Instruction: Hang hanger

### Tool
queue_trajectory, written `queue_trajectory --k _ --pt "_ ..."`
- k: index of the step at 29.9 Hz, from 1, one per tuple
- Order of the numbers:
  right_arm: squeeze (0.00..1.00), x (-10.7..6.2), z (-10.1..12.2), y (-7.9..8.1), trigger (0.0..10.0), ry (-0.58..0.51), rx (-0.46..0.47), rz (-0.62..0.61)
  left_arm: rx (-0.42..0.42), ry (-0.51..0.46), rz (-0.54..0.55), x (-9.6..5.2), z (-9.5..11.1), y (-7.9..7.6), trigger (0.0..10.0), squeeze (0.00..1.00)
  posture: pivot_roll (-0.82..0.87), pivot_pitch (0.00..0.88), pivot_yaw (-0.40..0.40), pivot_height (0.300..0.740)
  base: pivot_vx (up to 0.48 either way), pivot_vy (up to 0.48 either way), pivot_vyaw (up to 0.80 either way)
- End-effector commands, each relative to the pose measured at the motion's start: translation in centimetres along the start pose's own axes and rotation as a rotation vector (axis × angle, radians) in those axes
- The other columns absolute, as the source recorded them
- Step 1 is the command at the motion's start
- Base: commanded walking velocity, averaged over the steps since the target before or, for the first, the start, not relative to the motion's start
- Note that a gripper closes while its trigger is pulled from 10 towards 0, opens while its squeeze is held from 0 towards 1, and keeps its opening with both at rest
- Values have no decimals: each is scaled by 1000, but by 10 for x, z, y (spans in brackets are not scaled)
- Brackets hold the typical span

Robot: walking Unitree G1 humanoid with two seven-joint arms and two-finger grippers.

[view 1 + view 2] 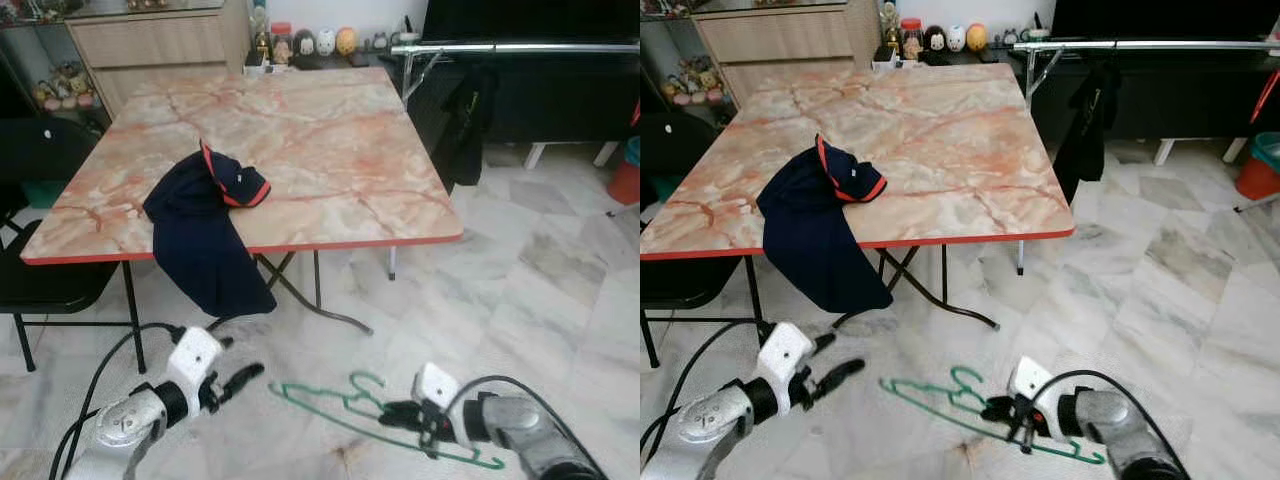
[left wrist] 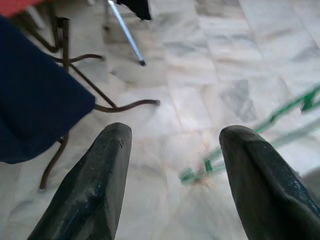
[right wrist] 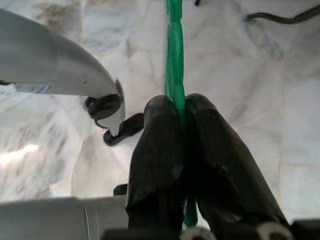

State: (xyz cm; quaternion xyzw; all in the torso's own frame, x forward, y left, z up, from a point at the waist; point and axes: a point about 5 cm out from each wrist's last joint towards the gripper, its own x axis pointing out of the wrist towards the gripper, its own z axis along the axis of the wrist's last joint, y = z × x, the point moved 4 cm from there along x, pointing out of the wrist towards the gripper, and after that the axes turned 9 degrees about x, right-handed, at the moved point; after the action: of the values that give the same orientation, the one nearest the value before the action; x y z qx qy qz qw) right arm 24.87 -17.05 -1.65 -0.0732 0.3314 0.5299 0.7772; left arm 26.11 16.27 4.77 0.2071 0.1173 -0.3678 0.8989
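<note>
we see a marble-patterned bench (image 1: 330, 150) with a red edge, standing on a pale tiled floor (image 1: 540, 300); a dark blue garment (image 1: 205, 225) with red trim is draped over its near edge, half hanging, so that its own weight keeps it there. beyond the far right corner runs a metal clothes rail (image 1: 520, 47) with a dark garment (image 1: 462, 120) on it, which we judge to be the place where the hanger belongs. low before us, above the floor, the green hanger (image 1: 350, 405) lies almost level, its hook toward the bench. the right pincer (image 1: 420, 418) is closed on one of its thin bars, the fingers (image 3: 165, 145) pressed together from both sides. the left pincer (image 1: 230, 385) is spread apart and holds nothing, near the hanger's free end, probably ready to steady it.
</note>
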Motion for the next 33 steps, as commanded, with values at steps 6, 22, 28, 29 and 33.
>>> queue_trajectory --k 6,22,28,29,33 --pt "0 -20 19 -2 10000 8 -58 96 14 23 -190 -2 -1 -15 10000 0 -3 0 -8 740 0 0 0" --pt "0 -25 70 30 10000 -136 -115 318 -27 -100 -305 9 35 -21 10000 0 -2 0 -26 740 0 0 0" --pt "0 -20 69 37 10000 -133 -112 347 -43 -110 -360 12 40 -29 10000 0 -1 0 -31 740 0 0 0" --pt "0 -19 69 39 10000 -132 -108 354 -48 -109 -377 12 40 -31 10000 0 -1 0 -31 740 0 0 0" --pt "0 -16 65 43 10000 -108 -104 363 -67 -115 -398 11 43 -33 10000 0 -2 0 -30 740 0 0 0"
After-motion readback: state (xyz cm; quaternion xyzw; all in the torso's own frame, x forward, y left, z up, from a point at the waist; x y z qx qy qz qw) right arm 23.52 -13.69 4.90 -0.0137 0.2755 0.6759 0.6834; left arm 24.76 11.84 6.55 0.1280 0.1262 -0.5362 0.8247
